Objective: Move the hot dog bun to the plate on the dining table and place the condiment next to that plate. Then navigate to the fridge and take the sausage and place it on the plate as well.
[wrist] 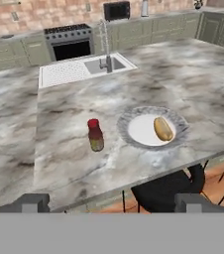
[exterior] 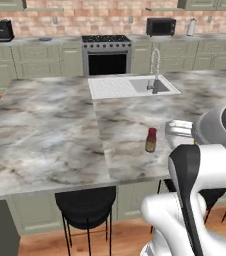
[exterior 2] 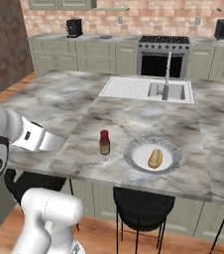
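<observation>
Marble spreads below me: I hold my gripper raised off the near edge of the dining table, looking down across it, fingers spread wide with nothing between them. The plate lies ahead and slightly right, the hot dog bun resting on it. The condiment stands upright just beside the plate's left rim, apart from my fingertips.

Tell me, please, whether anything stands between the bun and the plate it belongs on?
Nothing does: the hot dog bun already lies on the plate, and the condiment stands upright beside the plate, apart from it.
</observation>
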Robot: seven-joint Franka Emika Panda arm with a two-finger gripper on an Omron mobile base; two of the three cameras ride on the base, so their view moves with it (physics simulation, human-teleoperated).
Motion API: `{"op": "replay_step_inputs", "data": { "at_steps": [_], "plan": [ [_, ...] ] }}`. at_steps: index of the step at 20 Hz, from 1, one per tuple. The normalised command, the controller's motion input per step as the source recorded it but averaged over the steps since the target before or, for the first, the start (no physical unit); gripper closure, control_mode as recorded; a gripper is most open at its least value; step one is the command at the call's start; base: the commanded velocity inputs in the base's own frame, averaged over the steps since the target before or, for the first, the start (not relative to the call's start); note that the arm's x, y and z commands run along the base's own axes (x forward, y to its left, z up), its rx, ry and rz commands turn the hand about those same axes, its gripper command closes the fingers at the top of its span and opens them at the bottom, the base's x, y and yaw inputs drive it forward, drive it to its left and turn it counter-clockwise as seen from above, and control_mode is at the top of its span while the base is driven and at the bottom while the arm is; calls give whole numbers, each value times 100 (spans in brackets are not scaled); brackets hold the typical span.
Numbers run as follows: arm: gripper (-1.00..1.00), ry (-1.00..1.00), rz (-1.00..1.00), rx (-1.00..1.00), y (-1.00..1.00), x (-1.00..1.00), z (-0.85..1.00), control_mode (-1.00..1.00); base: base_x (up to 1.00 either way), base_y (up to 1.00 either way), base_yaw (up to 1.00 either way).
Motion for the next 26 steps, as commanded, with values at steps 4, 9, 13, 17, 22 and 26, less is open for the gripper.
{"op": "replay_step_inputs", "data": {
  "at_steps": [4, 9, 13, 17, 22, 26],
  "plan": [
    [-100, 0, 0, 0, 0, 0, 0, 100, -83, -35, -41],
    [-100, 0, 0, 0, 0, 0, 0, 100, -45, -34, -70],
    [-100, 0, 0, 0, 0, 0, 0, 100, -24, -22, -82],
    [-100, 0, 0, 0, 0, 0, 0, 100, -11, -37, -81],
    [-100, 0, 0, 0, 0, 0, 0, 100, 3, -82, -67],
    [-100, 0, 0, 0, 0, 0, 0, 100, 35, -90, -51]
  ]
}}
